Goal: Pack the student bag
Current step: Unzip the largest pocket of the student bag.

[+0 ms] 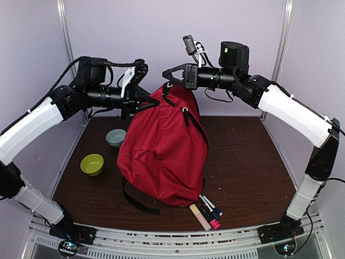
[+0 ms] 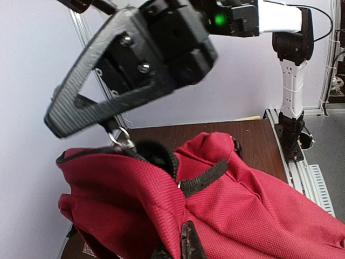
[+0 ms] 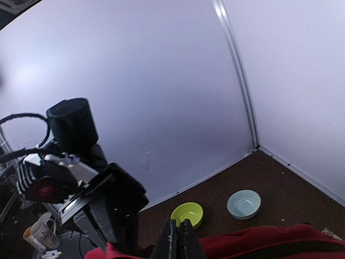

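We are finding nothing we can read here, no word, brand, number or sign. The student bag (image 1: 164, 145) is showing us only plain red fabric, and any print on the markers (image 1: 211, 209) is coming out too small to tell.

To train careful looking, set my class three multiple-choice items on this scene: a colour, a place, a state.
1. The bowl nearer the arm bases is: A white, B lime green, C black.
2. Both bowls sit: A left of the red backpack, B right of it, C inside it.
3. The right gripper is: A wide open, B out of view, C shut.
Key: 1 B, the lime green bowl lies nearer than the pale grey-blue bowl; 2 A, both lie on the table at the backpack's left; 3 C, its jaws stand pressed together.
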Tool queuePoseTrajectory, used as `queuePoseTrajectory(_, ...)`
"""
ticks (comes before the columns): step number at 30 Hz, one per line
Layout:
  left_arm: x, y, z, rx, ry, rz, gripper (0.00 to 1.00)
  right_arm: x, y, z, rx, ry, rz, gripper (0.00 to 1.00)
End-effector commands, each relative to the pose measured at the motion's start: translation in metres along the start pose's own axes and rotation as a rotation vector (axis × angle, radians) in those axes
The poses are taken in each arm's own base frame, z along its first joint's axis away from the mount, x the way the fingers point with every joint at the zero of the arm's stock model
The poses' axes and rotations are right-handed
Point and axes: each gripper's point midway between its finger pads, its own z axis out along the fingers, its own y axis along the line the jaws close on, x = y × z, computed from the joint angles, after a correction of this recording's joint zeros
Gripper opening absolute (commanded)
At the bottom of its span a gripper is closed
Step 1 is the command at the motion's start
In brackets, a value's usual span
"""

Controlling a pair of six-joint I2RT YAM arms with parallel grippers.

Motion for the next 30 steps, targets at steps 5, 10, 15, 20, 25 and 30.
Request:
queuePoseTrajectory(5, -0.053, -0.030, -0.031, 0.078, -0.173, 0.201, 0.00, -0.100, -0.105, -0.092, 0.442, -0.348, 0.027, 0.00)
queuePoseTrajectory(10, -0.048, -0.034, -0.040, 0.037, -0.188, 0.215, 0.00, -0.123, -0.138, -0.146, 0.610, -0.439, 0.029, 0.00)
queuePoseTrajectory(15, -0.024, -0.024, -0.032, -0.014, -0.128, 0.155, 0.00, -0.150, -0.110, -0.163, 0.606, -0.465, -0.067, 0.00)
queuePoseTrajectory(20, -0.007, -0.023, -0.012, 0.048, -0.095, 0.087, 0.22, -0.165, -0.057, -0.151, 0.479, -0.464, -0.146, 0.00)
queuePoseTrajectory(25, -0.033, -0.037, -0.035, 0.093, -0.107, 0.173, 0.80, -0.179, -0.011, -0.150, 0.310, -0.486, -0.193, 0.00)
queuePoseTrajectory(30, -0.097, -0.009, -0.064, -0.067, -0.246, 0.145, 0.86, -0.193, 0.026, -0.143, 0.134, -0.477, -0.238, 0.00)
